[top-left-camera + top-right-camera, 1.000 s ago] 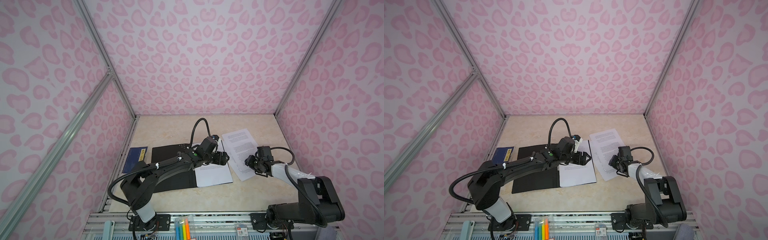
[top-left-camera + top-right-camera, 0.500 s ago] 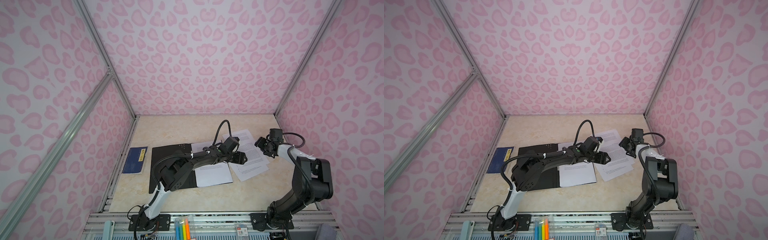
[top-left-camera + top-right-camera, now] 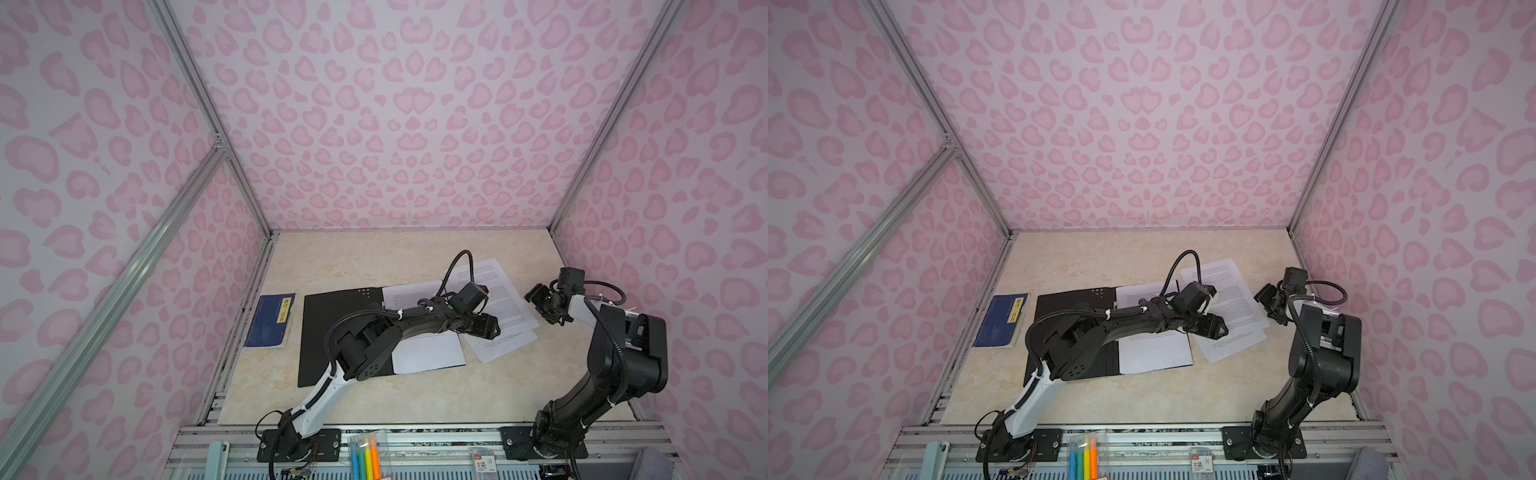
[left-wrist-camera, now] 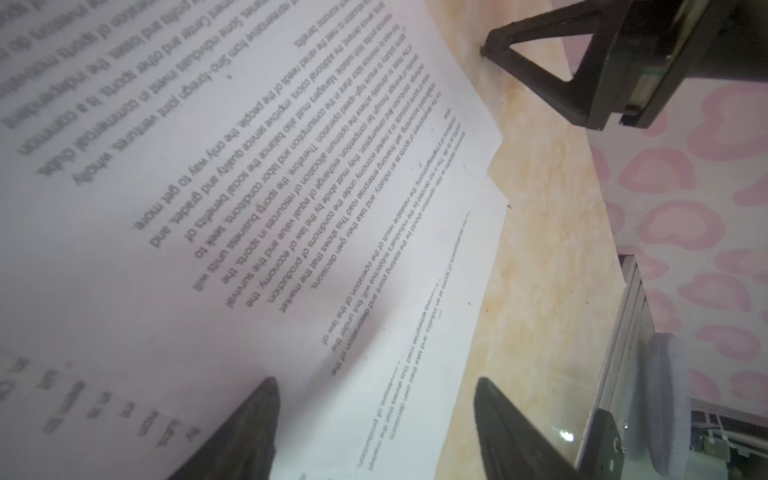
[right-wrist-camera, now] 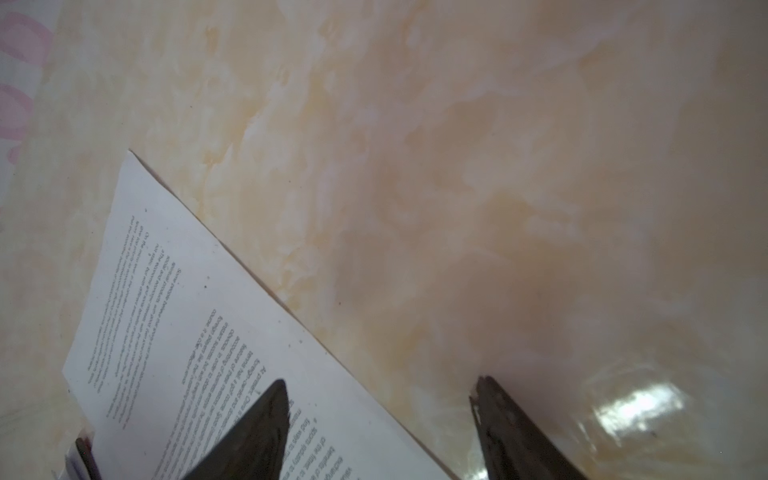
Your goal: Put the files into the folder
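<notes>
Folder (image 3: pixel 328 309) lies open and flat on the surface (image 3: pixel 374 266), left of centre, black inside facing up. Files (image 3: pixel 505 343), white sheets dense with black print, fan out overlapping just to its right; one sheet covers the folder's right half. Left gripper (image 4: pixel 374 382) hovers wide over the fanned sheets, gripping nothing. Right gripper (image 5: pixel 378 382), also wide and empty, straddles a sheet's right edge.

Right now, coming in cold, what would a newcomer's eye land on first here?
The pink-patterned walls enclosing the table on three sides. The folder lying open, black inside up, left of centre, with the files fanned out to its right. Both grippers are open there: the left gripper over the sheets, the right gripper straddling their outer edge.
</notes>
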Available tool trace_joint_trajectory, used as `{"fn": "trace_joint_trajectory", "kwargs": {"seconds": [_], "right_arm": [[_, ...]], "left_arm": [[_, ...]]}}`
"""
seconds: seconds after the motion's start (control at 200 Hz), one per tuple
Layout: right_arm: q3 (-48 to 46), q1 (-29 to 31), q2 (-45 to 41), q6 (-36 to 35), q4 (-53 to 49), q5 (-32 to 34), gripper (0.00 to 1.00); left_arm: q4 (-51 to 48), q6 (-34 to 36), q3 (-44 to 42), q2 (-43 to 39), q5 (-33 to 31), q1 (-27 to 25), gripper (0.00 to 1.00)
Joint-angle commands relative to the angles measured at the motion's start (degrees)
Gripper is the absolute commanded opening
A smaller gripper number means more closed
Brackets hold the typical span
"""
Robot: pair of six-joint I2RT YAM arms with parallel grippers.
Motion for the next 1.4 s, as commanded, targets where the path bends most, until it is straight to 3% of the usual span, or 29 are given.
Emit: {"fn": "trace_joint_trajectory", "kwargs": {"seconds": [0.0,0.395,0.78,1.195,1.395], "right_arm": [[-0.4,-0.1,0.9,-0.3,-3.9,-3.0,0.73],[2.5,2.6,1.7,-5.2,-11.0,-10.1,0.75],[2.8,3.6,0.4,-3.4,-8.3,-20.7,0.77],[11.4,8.0,6.3,-4.6,-6.0,-27.8,0.79],[15.7,8.2,8.8,-6.1,-7.5,-29.9,0.87]], "left_arm": [[-3.5,1.9,1.0,1.5,-0.6,0.3,0.76],[-10.8,7.7,1.2,1.9,0.6,2.0,0.76],[-16.4,14.1,1.9,2.1,0.3,3.0,0.76],[-16.5,15.1,0.9,2.2,1.7,2.9,0.75],[-15.8,15.1,-0.3,1.7,2.2,2.8,0.75]]}}
